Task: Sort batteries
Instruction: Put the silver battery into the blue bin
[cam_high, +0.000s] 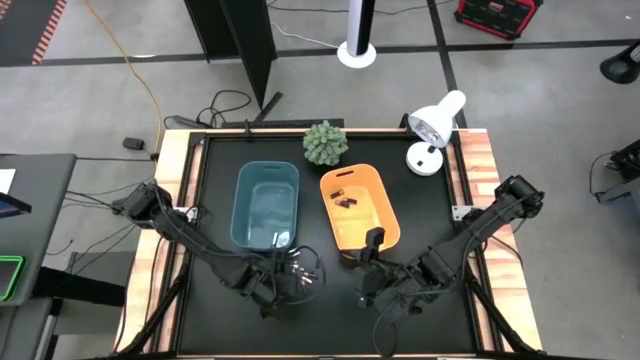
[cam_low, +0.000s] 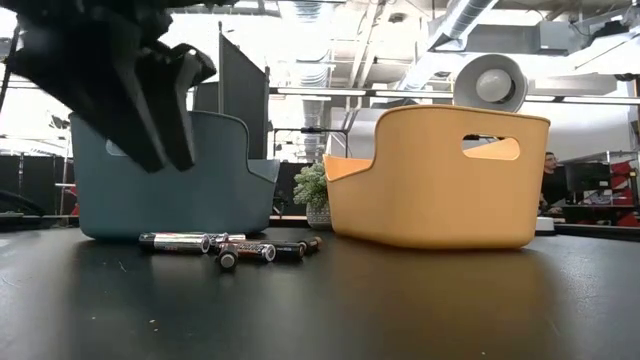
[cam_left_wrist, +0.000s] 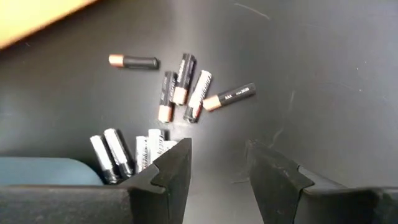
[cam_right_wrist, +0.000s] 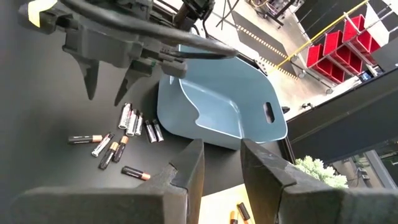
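The left tool (cam_left_wrist: 217, 168) hangs released above the batteries (cam_left_wrist: 180, 93), which lie bunched on the desk (cam_left_wrist: 323, 74) by the blue bin (cam_right_wrist: 217, 106). Descending here could pinch two touching cells, or scatter them

Two bins: one blue bin (cam_high: 240, 190), one orange bin (cam_high: 391, 212). One white lamp (cam_high: 436, 126). One small green plant (cam_high: 325, 143). On the table, four dark batteries (cam_left_wrist: 183, 78) and about five pale batteries (cam_left_wrist: 118, 152). At least two more dark ones (cam_high: 345, 203) inside the orange bin.
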